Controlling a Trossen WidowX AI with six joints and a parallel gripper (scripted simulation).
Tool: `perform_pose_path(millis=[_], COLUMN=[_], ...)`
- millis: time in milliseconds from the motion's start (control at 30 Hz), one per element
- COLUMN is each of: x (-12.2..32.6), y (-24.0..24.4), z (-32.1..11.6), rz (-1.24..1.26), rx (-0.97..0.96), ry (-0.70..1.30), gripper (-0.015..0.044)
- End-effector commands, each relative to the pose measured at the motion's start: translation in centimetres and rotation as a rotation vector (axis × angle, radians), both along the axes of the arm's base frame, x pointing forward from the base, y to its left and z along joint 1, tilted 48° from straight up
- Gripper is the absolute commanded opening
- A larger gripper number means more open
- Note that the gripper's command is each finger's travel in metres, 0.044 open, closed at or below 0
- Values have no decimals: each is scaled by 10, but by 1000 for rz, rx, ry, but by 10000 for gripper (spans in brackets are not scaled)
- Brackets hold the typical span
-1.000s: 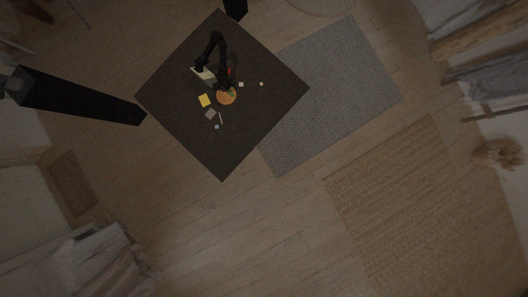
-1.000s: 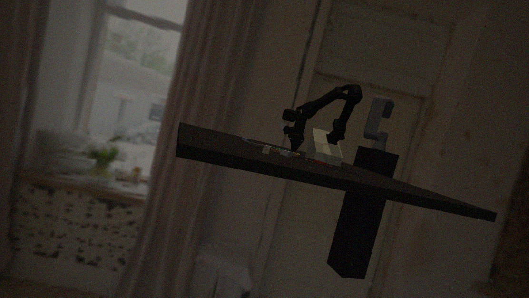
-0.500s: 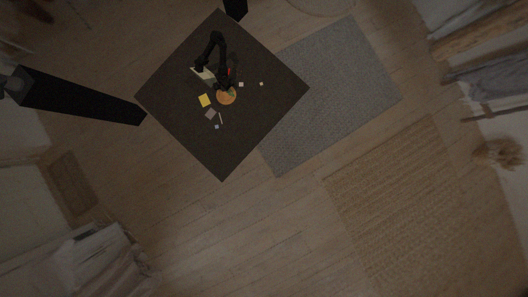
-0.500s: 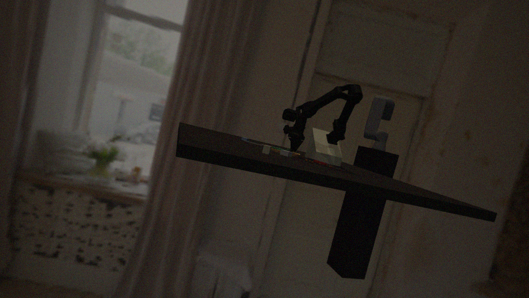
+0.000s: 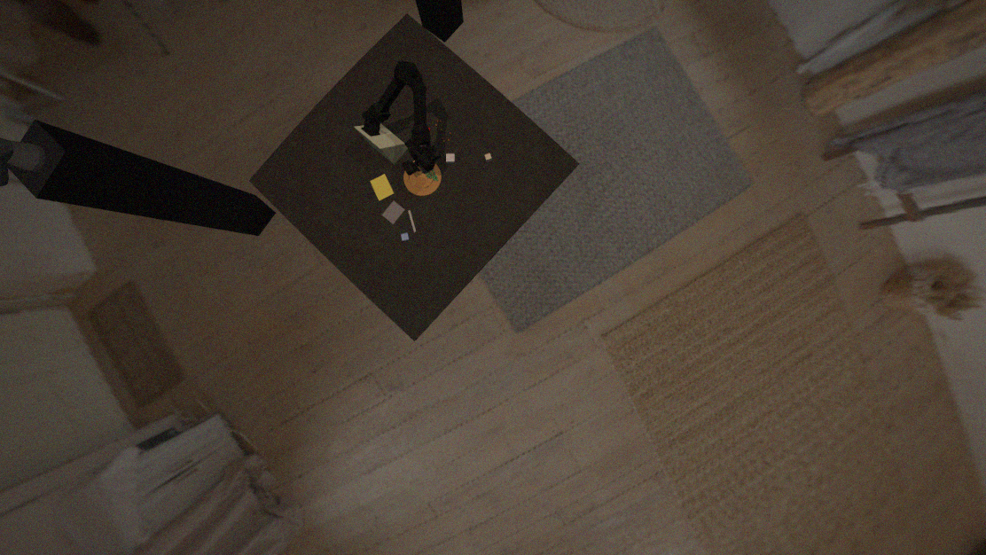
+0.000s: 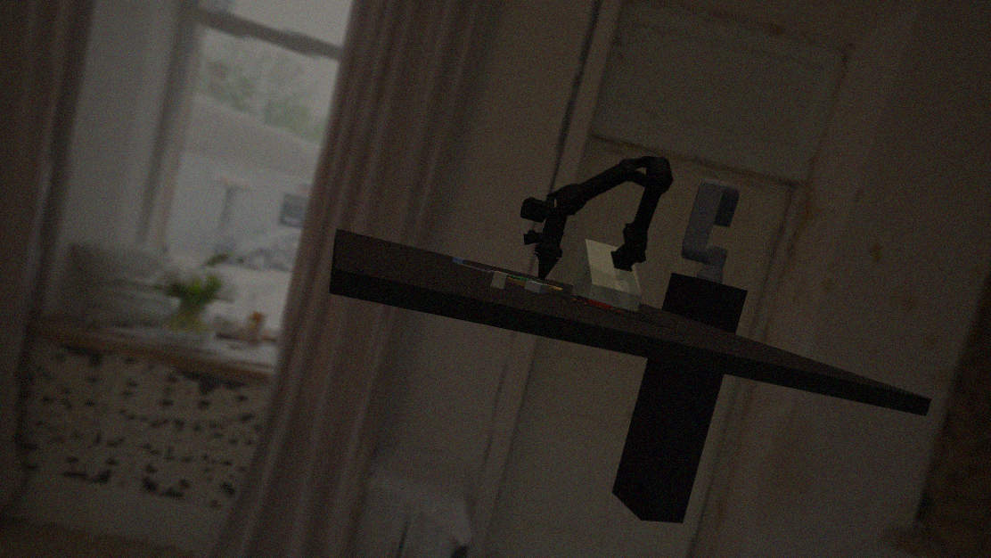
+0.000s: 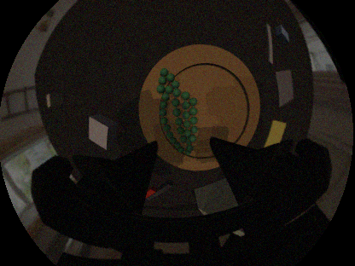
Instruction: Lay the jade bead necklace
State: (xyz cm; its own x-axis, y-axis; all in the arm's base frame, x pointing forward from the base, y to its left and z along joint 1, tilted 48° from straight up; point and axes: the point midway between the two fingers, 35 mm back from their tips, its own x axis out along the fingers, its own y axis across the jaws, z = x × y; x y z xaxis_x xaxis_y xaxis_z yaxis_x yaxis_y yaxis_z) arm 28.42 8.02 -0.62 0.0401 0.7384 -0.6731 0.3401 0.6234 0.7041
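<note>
The jade bead necklace point(image 5: 432, 176) point(image 7: 186, 114) is a bunched green string on the wooden round bead board point(image 5: 413, 187) point(image 7: 253, 106). In the wrist view one row of beads follows the left arc of the dark ring groove point(image 7: 248, 108). Other beads lie bunched inside the ring, and a few at upper left lie outside it. The ring's right side and top hold no beads. My gripper point(image 6: 544, 275) point(image 7: 183, 142) is open, its fingertips over the board's near part with the lower beads between them in view. Whether the fingers touch any bead is unclear.
A pale box point(image 5: 395, 148) point(image 6: 610, 287) stands beside the arm. A yellow square point(image 5: 381, 186) point(image 7: 276, 132), a mauve square point(image 5: 393, 212) point(image 7: 285, 87), a thin stick point(image 5: 411, 220) point(image 7: 270, 44) and a blue block point(image 5: 404, 236) lie around the board. A pale block point(image 5: 449, 158) point(image 7: 98, 133) stands opposite.
</note>
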Motion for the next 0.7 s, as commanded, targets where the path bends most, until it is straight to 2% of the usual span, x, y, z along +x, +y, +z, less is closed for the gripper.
perform_pose_path(millis=[0,267,667], x=[28,77,78], y=[-8,-24,-16], z=[5,15,8], rz=[167,515,522], rx=[-11,-33,-33], ry=[-185,-569,-577], gripper=[204,200,200])
